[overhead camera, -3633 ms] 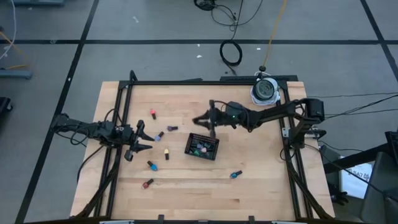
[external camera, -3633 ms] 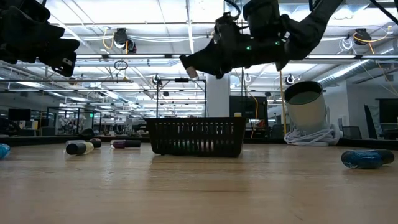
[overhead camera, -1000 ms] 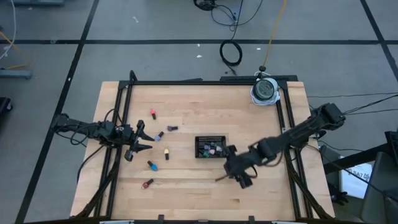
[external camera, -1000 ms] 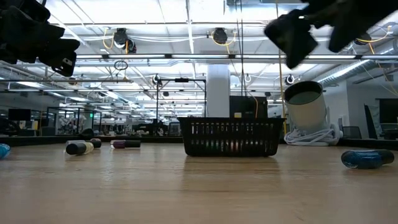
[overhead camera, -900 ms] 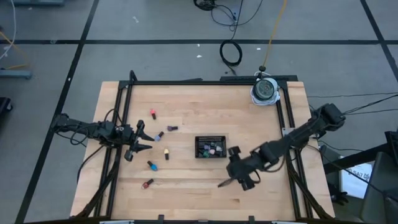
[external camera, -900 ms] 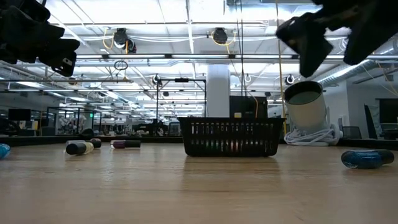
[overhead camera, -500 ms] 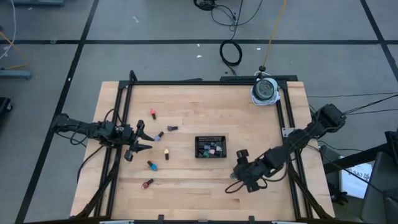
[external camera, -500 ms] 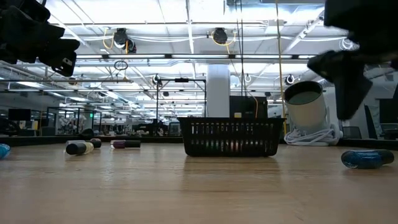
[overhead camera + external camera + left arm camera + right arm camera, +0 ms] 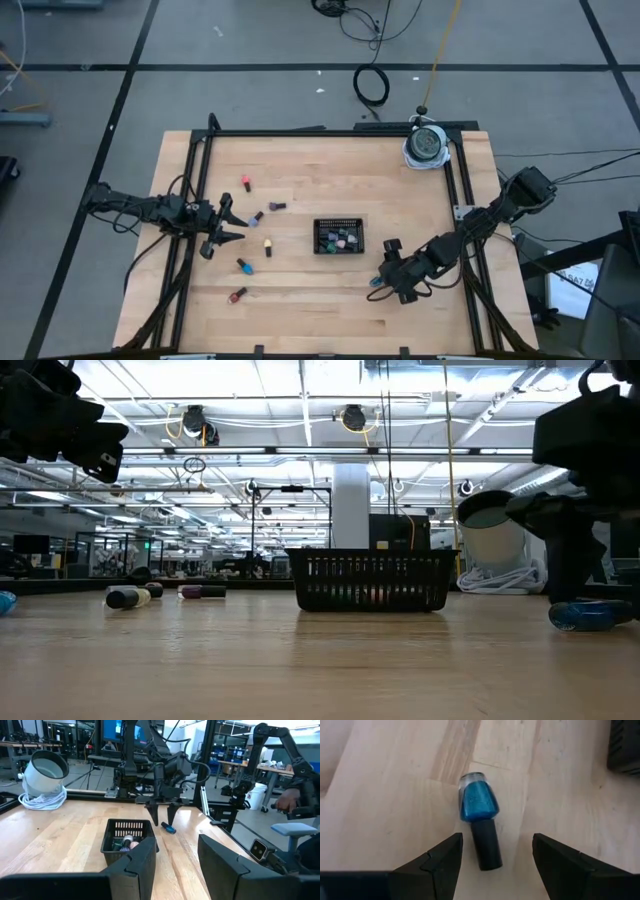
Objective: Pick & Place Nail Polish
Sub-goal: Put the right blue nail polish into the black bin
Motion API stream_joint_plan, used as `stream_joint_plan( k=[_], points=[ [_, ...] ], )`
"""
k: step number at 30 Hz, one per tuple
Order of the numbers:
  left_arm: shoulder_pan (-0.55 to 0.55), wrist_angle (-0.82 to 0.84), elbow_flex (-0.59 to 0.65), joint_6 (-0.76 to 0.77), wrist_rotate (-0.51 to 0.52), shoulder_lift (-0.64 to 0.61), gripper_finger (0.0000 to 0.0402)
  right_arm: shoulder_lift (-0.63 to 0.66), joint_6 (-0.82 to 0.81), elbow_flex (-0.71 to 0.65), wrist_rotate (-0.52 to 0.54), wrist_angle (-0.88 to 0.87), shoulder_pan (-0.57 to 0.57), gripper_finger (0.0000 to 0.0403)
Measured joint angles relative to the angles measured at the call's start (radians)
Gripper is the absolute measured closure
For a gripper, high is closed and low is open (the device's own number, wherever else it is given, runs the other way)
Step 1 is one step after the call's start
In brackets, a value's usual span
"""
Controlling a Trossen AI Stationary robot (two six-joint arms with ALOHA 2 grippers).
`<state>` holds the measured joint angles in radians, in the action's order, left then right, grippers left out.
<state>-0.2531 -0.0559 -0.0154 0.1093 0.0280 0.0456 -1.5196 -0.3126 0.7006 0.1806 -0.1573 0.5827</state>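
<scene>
Beside the black mesh tray (image 9: 338, 237), a glittery blue nail polish bottle (image 9: 478, 804) with a black cap lies on the pale wood-grain surface (image 9: 300, 200). Left of the tray lie red (image 9: 246, 183), purple (image 9: 257, 217), yellow (image 9: 268, 243) and teal (image 9: 243, 265) bottles.

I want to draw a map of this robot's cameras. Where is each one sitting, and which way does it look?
High view: above, looking straight down at the wooden table, both arms and the black mesh basket.
Low view: at tabletop height, looking level across at the basket; both arms show dark at the edges.
Left wrist view: on the left arm, past its open fingers toward the basket.
Right wrist view: looks down between its open fingers at the blue nail polish bottle with a dark cap.
Left and right wrist views share that bottle.
</scene>
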Motion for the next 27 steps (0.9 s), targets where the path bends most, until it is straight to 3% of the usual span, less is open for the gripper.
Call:
stream_joint_plan(
  k=[11, 27],
  points=[
    [0.0, 0.0, 0.0, 0.0, 0.0, 0.0, 0.0256, -0.047, -0.009, -0.012, 0.003, 0.05, -0.001, 0.019],
    [0.0, 0.0, 0.0, 0.0, 0.0, 0.0, 0.0256, -0.048, -0.034, -0.012, -0.048, 0.036, -0.007, 0.0354]
  ],
)
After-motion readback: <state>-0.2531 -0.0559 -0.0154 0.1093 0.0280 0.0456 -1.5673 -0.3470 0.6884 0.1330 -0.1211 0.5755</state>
